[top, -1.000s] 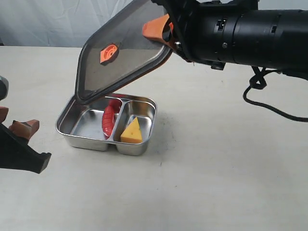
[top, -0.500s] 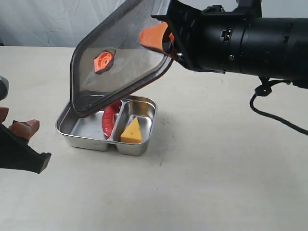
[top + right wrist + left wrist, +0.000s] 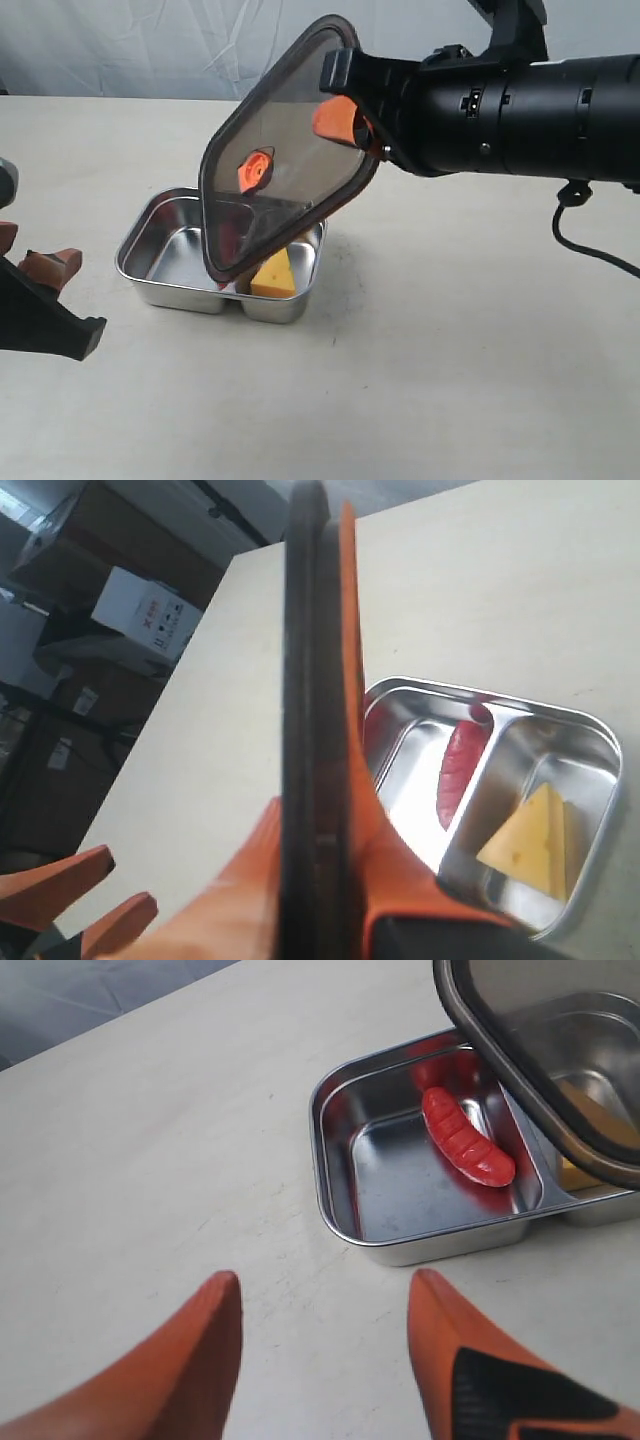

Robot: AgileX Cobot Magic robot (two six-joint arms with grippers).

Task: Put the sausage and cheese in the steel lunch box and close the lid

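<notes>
Your right gripper (image 3: 338, 118) is clamped on one edge of the lid (image 3: 285, 200) and holds it steeply tilted in the air above the lunch box (image 3: 135, 268). The lid's low corner hangs over the box's divider; you cannot tell whether it touches the rim. The orange tab (image 3: 255, 172) shows on the lid's face. You can see the sausage (image 3: 467, 1138) lying in the larger compartment, alongside the divider. The cheese (image 3: 274, 278) stands in the smaller one, partly hidden behind the lid. Your left gripper (image 3: 325, 1355) hangs over the table (image 3: 450, 380) near the box, jaws half open and holding nothing.
</notes>
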